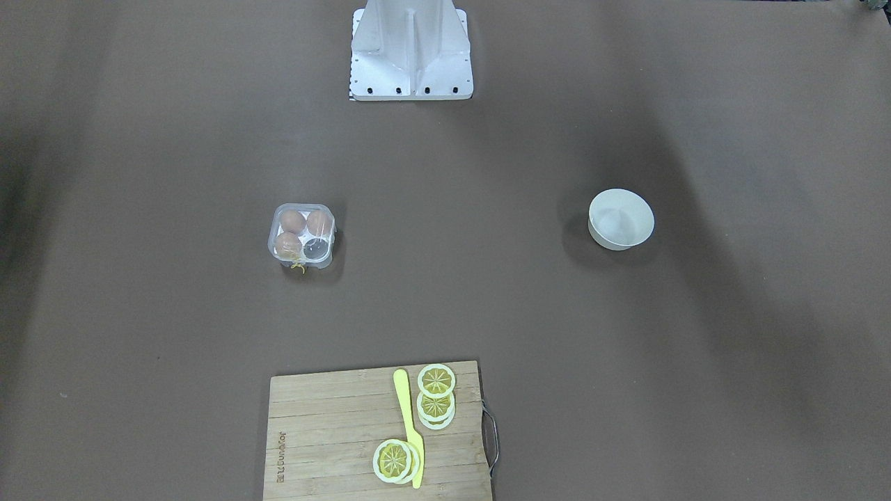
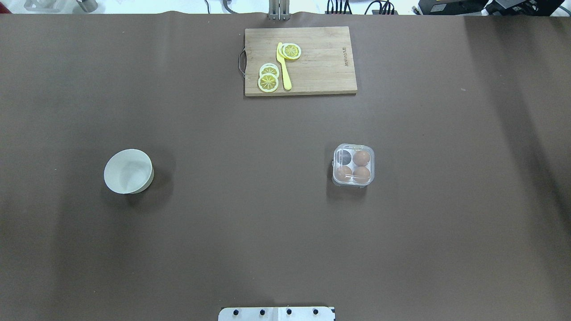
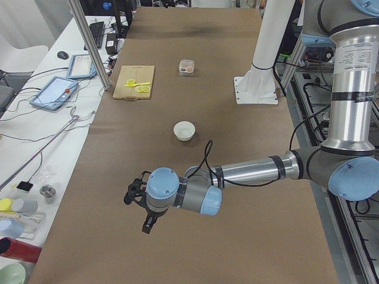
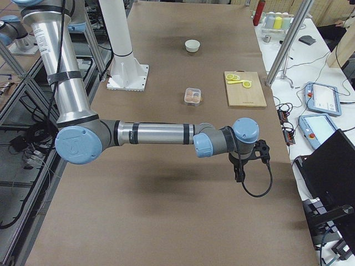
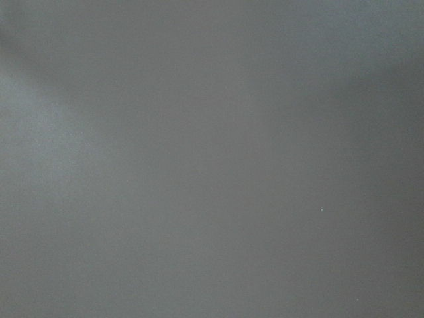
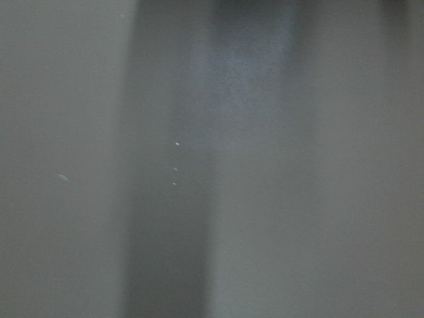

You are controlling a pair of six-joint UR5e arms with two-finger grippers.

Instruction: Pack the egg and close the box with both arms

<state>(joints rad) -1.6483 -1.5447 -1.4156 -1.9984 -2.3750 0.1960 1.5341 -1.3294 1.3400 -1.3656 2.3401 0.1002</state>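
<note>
The box (image 1: 302, 235) is a small clear carton on the brown table, also in the overhead view (image 2: 353, 165). It holds three brown eggs; one egg (image 1: 292, 220) sits in a far cup. One cup (image 1: 317, 248) is empty. I cannot tell how the lid stands. Both arms are out of the overhead and front views. The left gripper (image 3: 138, 206) hangs over the table's left end, far from the box. The right gripper (image 4: 242, 170) hangs over the right end. Both are wide open. Both wrist views show only bare table.
A white bowl (image 2: 128, 171) stands on the table's left half. A wooden cutting board (image 2: 321, 67) with yellow citrus slices (image 2: 268, 82) and a yellow knife (image 2: 284, 67) lies at the far edge. The white metal base (image 1: 411, 52) stands at the robot's side.
</note>
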